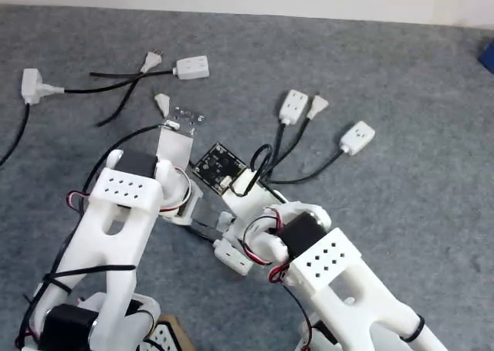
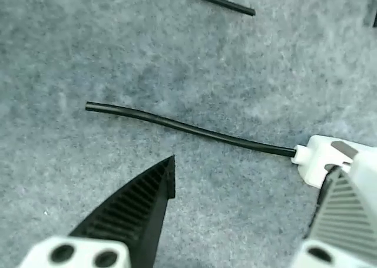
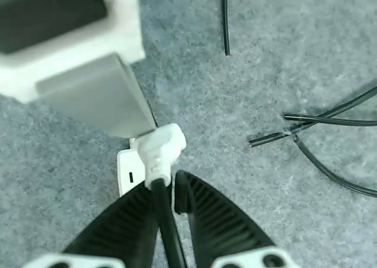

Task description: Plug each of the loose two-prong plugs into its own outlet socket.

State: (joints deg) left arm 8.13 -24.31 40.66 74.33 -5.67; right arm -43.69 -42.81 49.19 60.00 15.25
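My right gripper (image 3: 166, 194) is shut on the black cable just behind a white two-prong plug (image 3: 162, 149). The plug is held in the air, apart from a white outlet socket (image 3: 125, 175) on the grey carpet. In the high view this socket (image 1: 231, 256) lies between the two arms. My left gripper (image 2: 253, 174) is open, its black finger (image 2: 138, 212) far from its grey one (image 2: 347, 209). The white socket (image 2: 321, 159) with its short black cable (image 2: 182, 126) lies on the carpet, below the grey finger. That grey finger (image 3: 97, 94) also stands beside the plug.
Farther back on the carpet lie more loose parts: a socket (image 1: 193, 67) beside a plug (image 1: 153, 59), a lone plug (image 1: 162, 102), a socket (image 1: 293, 106) next to a plug (image 1: 317, 104), another socket (image 1: 357, 137), and a white adapter (image 1: 31, 85) at far left.
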